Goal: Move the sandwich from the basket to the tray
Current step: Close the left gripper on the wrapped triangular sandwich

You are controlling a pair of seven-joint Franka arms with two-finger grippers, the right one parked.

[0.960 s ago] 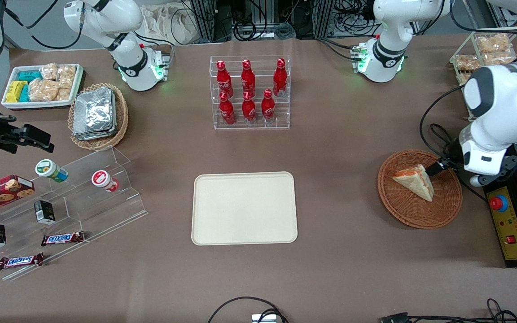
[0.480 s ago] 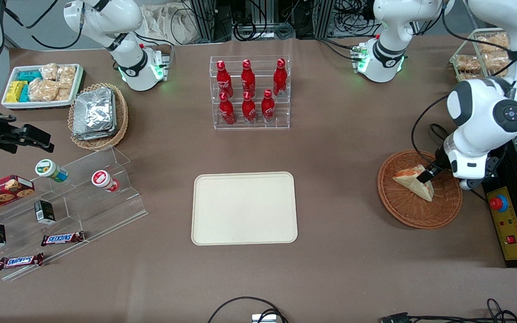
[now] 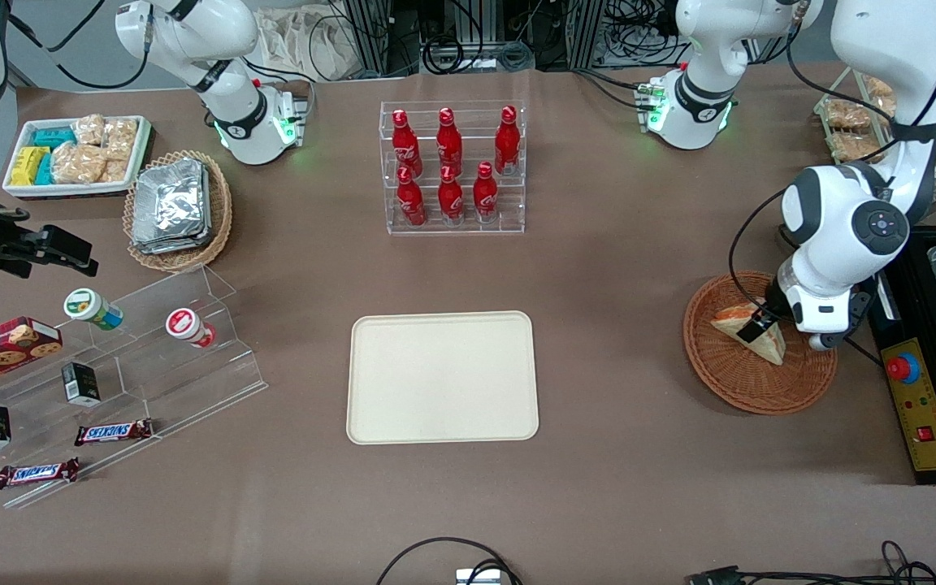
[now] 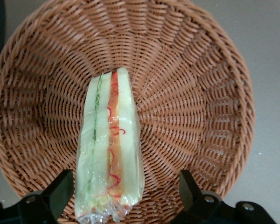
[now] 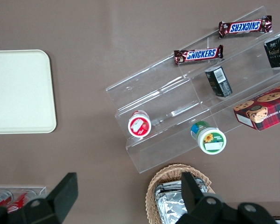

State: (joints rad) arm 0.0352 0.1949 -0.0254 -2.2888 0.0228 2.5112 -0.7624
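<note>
The sandwich (image 3: 773,348), a clear-wrapped pale bread wedge with red and green filling, lies in the reddish-brown wicker basket (image 3: 760,392) toward the working arm's end of the table. It also shows in the left wrist view (image 4: 109,144), filling edge up, in the basket (image 4: 196,93). My left gripper (image 3: 756,329) is directly above the sandwich and covers its middle. In the wrist view the gripper (image 4: 125,193) is open, with one black finger (image 4: 60,189) on each side of the sandwich's wide end, both apart from it. The cream tray (image 3: 442,378) lies empty at mid-table.
A clear rack of red bottles (image 3: 452,166) stands farther from the front camera than the tray. A black control box with a red button (image 3: 905,367) lies beside the basket. A clear stepped shelf with snacks (image 3: 110,366) and a tan basket of foil packs (image 3: 175,207) lie toward the parked arm's end.
My left arm has come down over the basket. The gripper is now lower above the sandwich. The sandwich has not moved.
</note>
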